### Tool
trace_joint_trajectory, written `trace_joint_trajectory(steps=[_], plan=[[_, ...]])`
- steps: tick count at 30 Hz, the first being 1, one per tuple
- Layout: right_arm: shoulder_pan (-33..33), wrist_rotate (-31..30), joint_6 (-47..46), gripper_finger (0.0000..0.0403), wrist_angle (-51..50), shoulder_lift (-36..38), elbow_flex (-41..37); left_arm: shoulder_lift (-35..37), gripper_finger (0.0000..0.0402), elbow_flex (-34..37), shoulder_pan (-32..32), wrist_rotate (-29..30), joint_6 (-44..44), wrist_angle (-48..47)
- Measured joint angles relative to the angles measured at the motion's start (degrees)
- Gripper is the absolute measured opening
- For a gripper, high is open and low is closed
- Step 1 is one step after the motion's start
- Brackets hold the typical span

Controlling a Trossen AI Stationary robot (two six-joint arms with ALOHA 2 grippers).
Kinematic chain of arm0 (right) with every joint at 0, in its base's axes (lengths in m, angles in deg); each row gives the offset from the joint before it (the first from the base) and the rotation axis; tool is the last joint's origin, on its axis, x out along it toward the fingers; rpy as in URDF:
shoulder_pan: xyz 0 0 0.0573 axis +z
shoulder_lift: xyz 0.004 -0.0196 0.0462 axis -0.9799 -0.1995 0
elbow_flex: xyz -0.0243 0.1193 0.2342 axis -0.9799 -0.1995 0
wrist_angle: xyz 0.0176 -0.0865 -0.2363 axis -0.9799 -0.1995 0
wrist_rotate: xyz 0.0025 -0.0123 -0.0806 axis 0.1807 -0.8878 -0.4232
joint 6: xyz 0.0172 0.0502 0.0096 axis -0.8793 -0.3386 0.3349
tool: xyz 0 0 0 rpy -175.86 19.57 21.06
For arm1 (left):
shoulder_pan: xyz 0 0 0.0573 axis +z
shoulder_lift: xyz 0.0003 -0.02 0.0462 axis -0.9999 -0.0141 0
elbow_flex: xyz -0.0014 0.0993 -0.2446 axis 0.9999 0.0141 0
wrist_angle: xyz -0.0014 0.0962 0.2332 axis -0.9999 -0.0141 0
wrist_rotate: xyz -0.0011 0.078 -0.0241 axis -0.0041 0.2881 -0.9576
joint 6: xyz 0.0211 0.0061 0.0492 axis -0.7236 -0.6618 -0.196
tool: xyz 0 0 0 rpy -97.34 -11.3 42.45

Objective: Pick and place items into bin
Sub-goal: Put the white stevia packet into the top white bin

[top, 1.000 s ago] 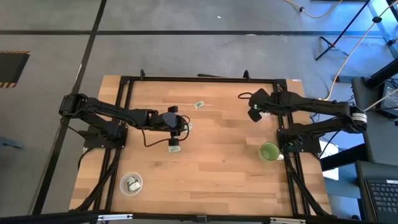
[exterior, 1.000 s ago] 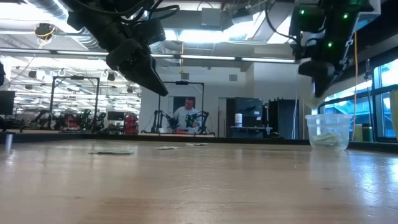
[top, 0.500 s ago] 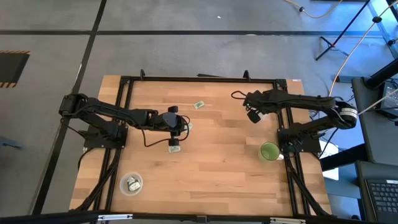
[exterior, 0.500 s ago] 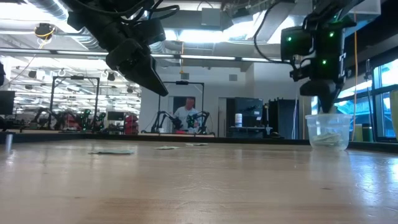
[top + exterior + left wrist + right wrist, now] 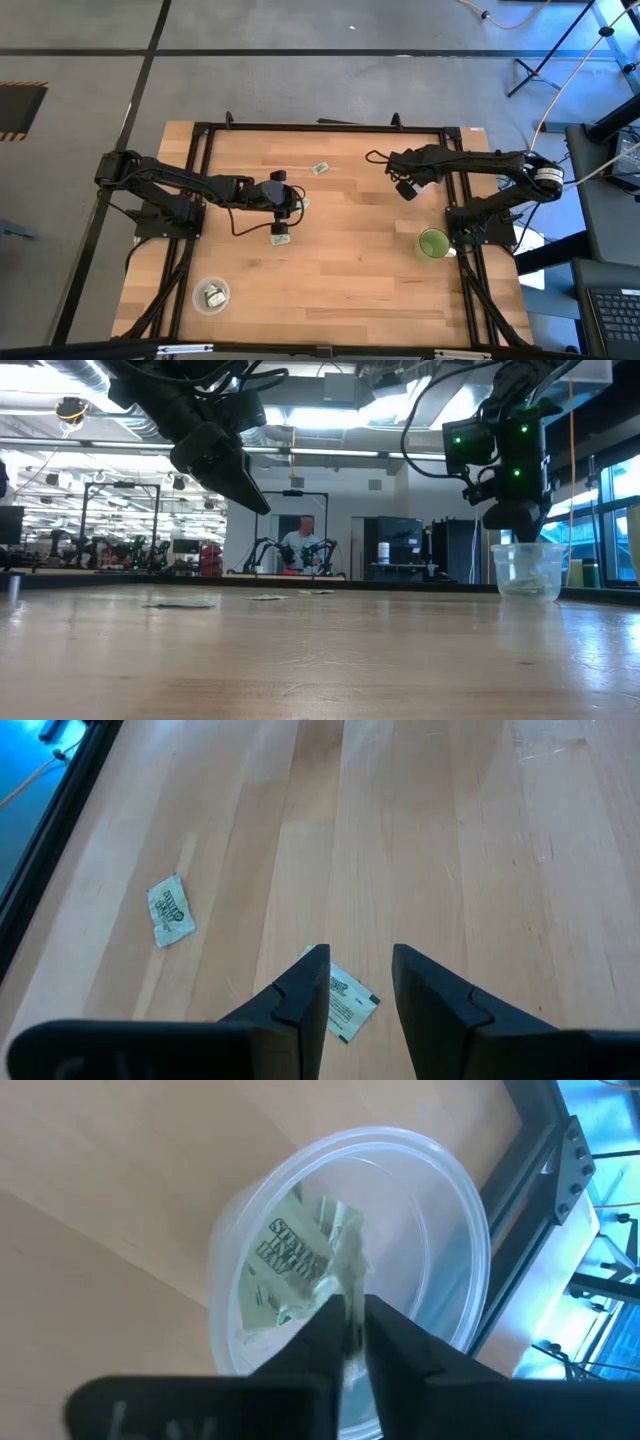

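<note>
Overhead, the right gripper (image 5: 353, 1342) pinched a pale green paper packet (image 5: 348, 1270) above the clear round plastic tub (image 5: 462, 1230). The left gripper (image 5: 358, 982) hovered open over a white packet (image 5: 347, 1002) on the wooden bench (image 5: 340, 250).

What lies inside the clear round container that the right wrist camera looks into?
Inside the clear container lie pale green and white packets, one with its print facing up. The right tool and its held packet cover part of the bottom, so their number cannot be told.
</note>
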Motion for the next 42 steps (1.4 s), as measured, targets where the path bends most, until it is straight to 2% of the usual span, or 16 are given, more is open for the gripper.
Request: trace_joint_trajectory(steps=[5,8,12,19,22,25,33,37,42], plan=[[0.0,-0.3,0.0,0.0099,0.0,0.0,0.0,0.0,0.0107,0.0,0.0,-0.6,0.0,0.0],[0.0,-1.6,-0.1,0.0128,-0.1,0.9,0.0,0.0,0.0107,0.0,0.0,-4.1,0.0,0.0],[0.2,-1.6,-1.8,0.0146,-1.2,3.0,1.5,0.0,0.0107,0.0,-0.4,-9.0,0.0,0.0],[3.2,-1.6,-2.9,0.0149,1.1,6.8,4.5,0.0,0.0096,0.0,-5.0,-13.2,0.0,-2.4],[5.0,-1.5,-2.8,0.0149,4.7,7.2,4.7,0.0,0.0089,0.0,-7.7,-12.2,1.9,-4.3],[6.9,-0.5,-2.4,0.0149,8.0,7.2,4.7,0.0,0.0086,0.0,-9.2,-11.3,7.5,-7.6],[11.2,1.6,1.7,0.0149,16.2,7.2,4.7,-0.5,0.0096,0.0,-11.9,-9.0,18.2,-16.4],[12.2,1.6,3.0,0.0149,18.4,7.2,4.7,-3.0,0.0104,0.0,-12.9,-6.9,19.0,-16.9],[12.9,1.6,3.3,0.0149,19.4,7.2,4.7,-7.6,0.0116,0.0,-12.3,-7.6,19.5,-17.4]])
